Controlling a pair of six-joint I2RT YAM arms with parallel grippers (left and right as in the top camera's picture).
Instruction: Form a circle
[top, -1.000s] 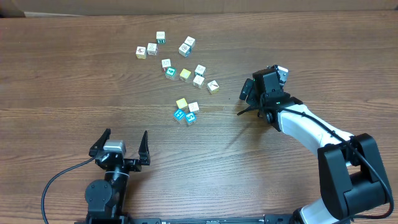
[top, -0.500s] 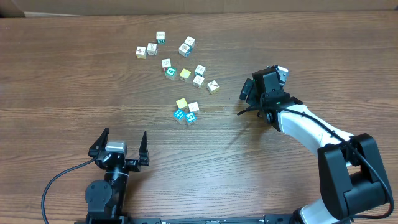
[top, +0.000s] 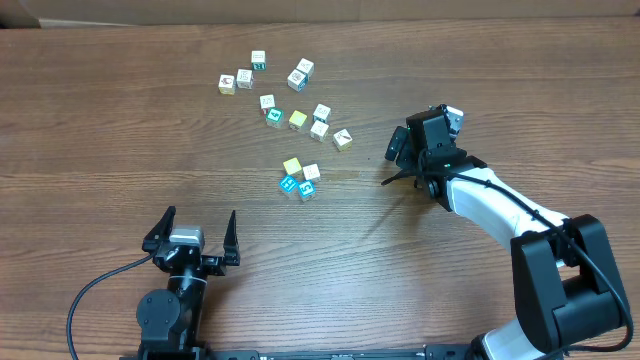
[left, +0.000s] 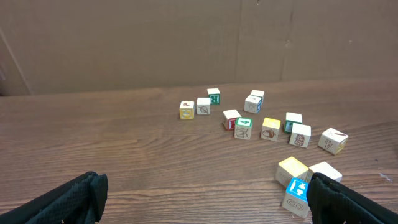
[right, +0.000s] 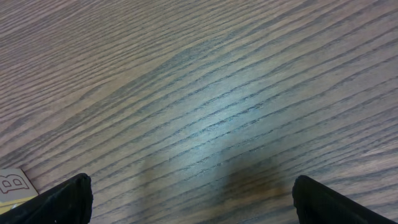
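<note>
Cubes (top: 297, 119): roughly fifteen, loose on the table (top: 100, 150), far-centre, with no ring formed. The long axis of the scatter runs diagonally from the far-left pair to a near group of four, a yellow cube (top: 292, 166), a white one and two blue. Individual cubes sit at mixed angles; the faces are too small to read.

Left fingers (top: 231, 232): spread wide, holding nothing, at the near edge and pointing toward the scatter. Right fingers (right: 329, 202): spread wide, holding nothing, low over wood grain to the right of the scatter and well apart from it.

Versus a second ago: no cube has shifted and both arms are in the same pose.

Room: open table lies left of the scatter and between the near group and the left fingers. The far cubes sit near the cardboard wall (left: 186, 37).
</note>
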